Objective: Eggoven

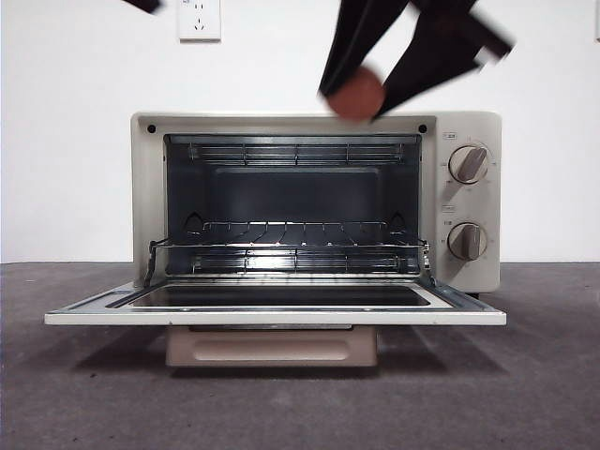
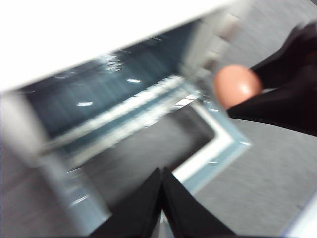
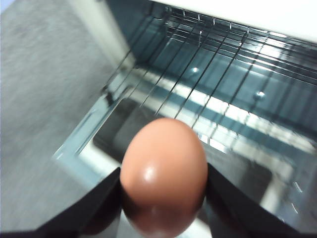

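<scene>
The cream toaster oven [image 1: 473,127] stands in the middle of the table with its door [image 1: 272,315] folded down flat and its wire rack [image 1: 291,239] showing inside. My right gripper [image 1: 356,96] hangs above the oven's top edge, shut on the orange-brown egg [image 1: 357,94]; the egg [image 3: 164,173] fills the space between its two black jaws, over the open door [image 3: 94,148]. My left gripper [image 2: 162,173] is shut with nothing in it, up beside the oven's left side, and from there the egg [image 2: 237,85] shows in the other gripper.
Two knobs [image 1: 468,164] sit on the oven's right panel. A wall socket [image 1: 199,19] is on the white wall behind. Grey table surface [image 1: 94,394] lies in front of and around the oven. A black arm tip [image 1: 142,5] shows at the top left.
</scene>
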`<state>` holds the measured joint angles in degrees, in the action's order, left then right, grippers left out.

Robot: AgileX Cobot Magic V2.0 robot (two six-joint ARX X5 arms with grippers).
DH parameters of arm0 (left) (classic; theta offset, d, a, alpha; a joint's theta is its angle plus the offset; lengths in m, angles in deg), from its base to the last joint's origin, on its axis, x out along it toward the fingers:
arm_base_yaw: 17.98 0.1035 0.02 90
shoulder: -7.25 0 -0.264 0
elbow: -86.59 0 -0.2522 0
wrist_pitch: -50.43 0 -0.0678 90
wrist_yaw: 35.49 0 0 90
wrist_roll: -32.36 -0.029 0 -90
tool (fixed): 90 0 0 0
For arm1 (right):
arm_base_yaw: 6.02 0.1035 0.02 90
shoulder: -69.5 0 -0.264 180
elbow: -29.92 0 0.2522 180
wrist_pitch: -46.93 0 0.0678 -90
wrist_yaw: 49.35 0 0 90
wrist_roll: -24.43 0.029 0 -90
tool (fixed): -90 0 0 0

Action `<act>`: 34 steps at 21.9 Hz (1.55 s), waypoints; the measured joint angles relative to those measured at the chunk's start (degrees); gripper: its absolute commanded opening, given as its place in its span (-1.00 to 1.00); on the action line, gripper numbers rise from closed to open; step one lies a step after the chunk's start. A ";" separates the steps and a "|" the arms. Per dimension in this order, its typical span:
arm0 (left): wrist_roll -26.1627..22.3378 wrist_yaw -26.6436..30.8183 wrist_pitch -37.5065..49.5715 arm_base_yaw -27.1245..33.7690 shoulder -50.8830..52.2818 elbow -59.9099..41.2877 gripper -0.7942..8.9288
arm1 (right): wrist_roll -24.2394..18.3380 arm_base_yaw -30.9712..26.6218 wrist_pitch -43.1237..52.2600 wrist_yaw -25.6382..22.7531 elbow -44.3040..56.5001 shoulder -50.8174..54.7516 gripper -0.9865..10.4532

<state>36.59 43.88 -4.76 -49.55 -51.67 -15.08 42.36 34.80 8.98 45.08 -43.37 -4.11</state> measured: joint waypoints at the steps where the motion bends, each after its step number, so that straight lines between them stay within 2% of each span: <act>1: -0.50 -0.74 -0.57 2.49 2.05 -1.31 -0.82 | 0.31 -0.81 2.23 0.59 0.00 -2.93 -0.82; 5: -1.29 -8.68 -1.22 10.93 7.54 -6.38 -0.82 | 1.05 -3.08 10.54 1.84 0.00 -11.58 -0.82; 9: -1.75 -12.17 -1.42 15.04 10.03 -9.94 -0.82 | 2.16 -4.22 17.20 1.90 0.00 -16.57 -0.82; 13: -1.77 -13.29 -1.99 15.61 10.53 -10.45 -0.82 | 2.95 -5.09 20.85 1.40 0.00 -19.52 -0.82; 18: -1.77 -13.60 -2.01 15.61 10.58 -10.45 -0.82 | 2.97 -5.31 21.03 1.40 0.00 -21.27 -0.81; 21: -1.77 -13.60 -2.01 15.61 10.58 -10.45 -0.82 | 2.99 -5.29 21.22 0.15 0.00 -21.27 -0.48; 34: -1.77 -13.64 -2.01 15.61 10.58 -10.45 -0.82 | 5.03 -5.11 21.31 -0.61 0.00 -21.27 -0.43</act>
<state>34.82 30.24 -6.77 -33.95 -41.09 -25.52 47.39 29.69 30.29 44.46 -43.37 -25.37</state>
